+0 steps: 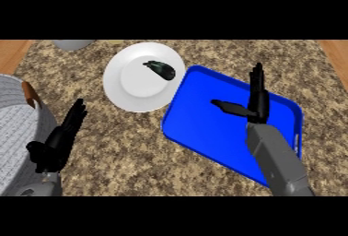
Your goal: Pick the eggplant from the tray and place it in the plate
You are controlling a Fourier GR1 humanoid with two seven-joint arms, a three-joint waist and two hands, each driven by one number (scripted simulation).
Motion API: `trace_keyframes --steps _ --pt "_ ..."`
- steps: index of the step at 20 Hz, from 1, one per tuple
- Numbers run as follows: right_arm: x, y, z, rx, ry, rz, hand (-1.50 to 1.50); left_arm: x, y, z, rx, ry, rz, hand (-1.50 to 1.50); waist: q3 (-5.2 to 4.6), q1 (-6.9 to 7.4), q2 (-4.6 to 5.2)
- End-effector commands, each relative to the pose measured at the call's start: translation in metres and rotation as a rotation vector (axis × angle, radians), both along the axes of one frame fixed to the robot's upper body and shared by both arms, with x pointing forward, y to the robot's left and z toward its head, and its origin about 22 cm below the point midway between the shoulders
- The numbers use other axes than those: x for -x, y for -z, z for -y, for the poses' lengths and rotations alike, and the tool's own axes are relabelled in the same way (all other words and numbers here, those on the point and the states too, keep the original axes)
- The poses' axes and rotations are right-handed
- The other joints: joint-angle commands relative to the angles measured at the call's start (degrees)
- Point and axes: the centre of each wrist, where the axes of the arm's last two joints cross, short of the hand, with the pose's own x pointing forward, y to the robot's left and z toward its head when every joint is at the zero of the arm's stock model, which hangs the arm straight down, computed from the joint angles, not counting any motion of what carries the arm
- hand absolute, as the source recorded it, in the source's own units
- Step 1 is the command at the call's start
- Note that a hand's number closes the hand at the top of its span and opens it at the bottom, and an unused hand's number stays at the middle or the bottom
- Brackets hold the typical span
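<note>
A dark eggplant lies on the white plate, toward its upper right rim. The blue tray sits right of the plate and touches or slightly overlaps its edge; nothing lies on its visible surface. My right hand hovers over the tray's middle, open, fingers straight and pointing away, thumb spread to the left, holding nothing. My left hand rests open at the lower left over the counter, fingers pointing up.
The speckled stone counter carries the plate and tray. A grey round object shows at the top left edge. Wooden strips border the counter at both upper corners.
</note>
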Motion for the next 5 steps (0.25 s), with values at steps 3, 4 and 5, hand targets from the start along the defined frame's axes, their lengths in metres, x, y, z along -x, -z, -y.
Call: trace_keyframes --steps 3,4,5 --pt "0.016 0.036 0.019 0.019 -0.008 -0.008 -1.5 -0.009 0.001 -0.008 0.003 0.015 0.011 0.0 0.01 0.26 0.21" --pt "0.008 0.029 0.018 0.03 0.002 -0.006 -1.5 0.003 0.002 0.011 0.008 0.007 0.017 0.0 0.03 0.63 0.21" --pt "0.012 0.029 0.022 0.026 0.02 0.022 -1.5 -0.009 -0.002 0.001 0.018 -0.016 0.0 0.0 -0.01 -0.2 -0.06"
